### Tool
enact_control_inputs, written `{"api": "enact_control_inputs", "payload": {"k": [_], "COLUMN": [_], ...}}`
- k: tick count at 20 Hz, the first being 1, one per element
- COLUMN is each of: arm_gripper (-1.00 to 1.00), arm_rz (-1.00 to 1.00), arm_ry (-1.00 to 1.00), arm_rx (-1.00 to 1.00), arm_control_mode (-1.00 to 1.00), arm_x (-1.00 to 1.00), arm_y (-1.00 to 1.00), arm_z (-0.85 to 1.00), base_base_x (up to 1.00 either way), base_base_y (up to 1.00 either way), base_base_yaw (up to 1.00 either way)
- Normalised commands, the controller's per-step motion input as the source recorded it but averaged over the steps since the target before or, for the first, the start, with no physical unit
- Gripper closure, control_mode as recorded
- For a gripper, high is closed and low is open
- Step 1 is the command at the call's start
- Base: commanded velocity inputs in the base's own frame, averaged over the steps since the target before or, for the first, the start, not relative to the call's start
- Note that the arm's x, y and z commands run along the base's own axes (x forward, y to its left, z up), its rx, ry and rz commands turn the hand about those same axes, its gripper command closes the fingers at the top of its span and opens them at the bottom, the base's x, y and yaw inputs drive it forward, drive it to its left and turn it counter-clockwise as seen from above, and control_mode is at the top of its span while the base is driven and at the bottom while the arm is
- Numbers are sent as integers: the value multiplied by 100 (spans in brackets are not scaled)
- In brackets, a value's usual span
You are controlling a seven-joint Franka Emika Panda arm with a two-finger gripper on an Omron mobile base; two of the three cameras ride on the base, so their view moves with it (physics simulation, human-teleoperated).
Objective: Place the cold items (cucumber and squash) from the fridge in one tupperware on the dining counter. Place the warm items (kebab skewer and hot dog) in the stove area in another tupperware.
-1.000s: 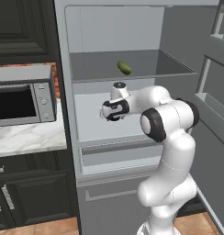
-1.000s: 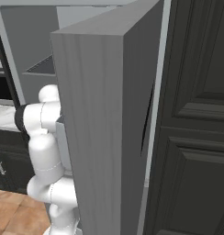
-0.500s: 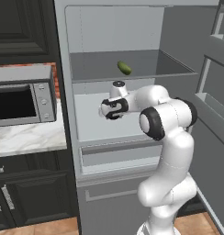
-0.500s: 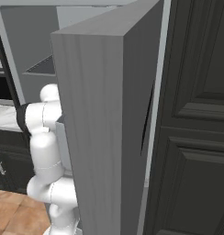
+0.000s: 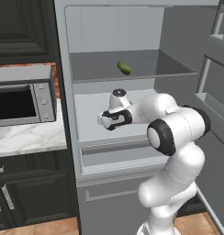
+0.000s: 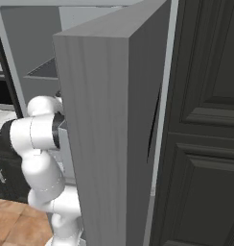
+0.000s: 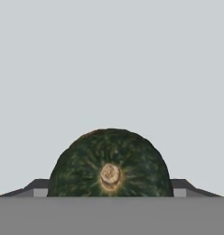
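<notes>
Fridge (image 5: 132, 114) stands open ahead, its door (image 6: 109, 144) swung out to the right and walling off that side of the arm; a microwave (image 5: 22, 101) sits on the counter (image 5: 26, 137) just left of it. Inside, the cucumber (image 5: 124, 68) lies alone on the upper shelf, while the gripper (image 5: 104, 121) reaches in at the shelf below. From the hand view the squash (image 7: 110, 167) sits dead centre between the fingers (image 7: 38, 187), stem end facing the camera, with a dark tip showing just outside each flank; the jaws stand wide around it, and whether the pads already press on the rind cannot be told. Squash of this sort is probably hard, dense and fairly heavy, with a round ribbed skin that could roll or slip (a grip across the widest part, well back on the pads, looks safest). Room is tight: the upper shelf's front lip hangs just above the wrist, the fridge's left wall is near, and the door closes off the right, so the way out is likely straight back toward the base.
</notes>
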Motion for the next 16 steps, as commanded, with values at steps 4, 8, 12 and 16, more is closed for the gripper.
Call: {"api": "enact_control_inputs", "payload": {"k": [4, 8, 12, 16], "arm_gripper": [100, 100, 100, 100], "arm_rz": [-7, -4, -2, -1], "arm_ry": [0, 0, 0, 0], "arm_rx": [4, 1, 0, 0], "arm_control_mode": [-100, -100, -100, -100], "arm_x": [-78, -77, -76, -77], "arm_y": [0, 0, 0, -5], "arm_z": [30, 42, 40, 41], "base_base_x": [0, 0, 0, 0], "base_base_y": [0, 0, 0, 0], "base_base_yaw": [0, 0, 0, 0]}}
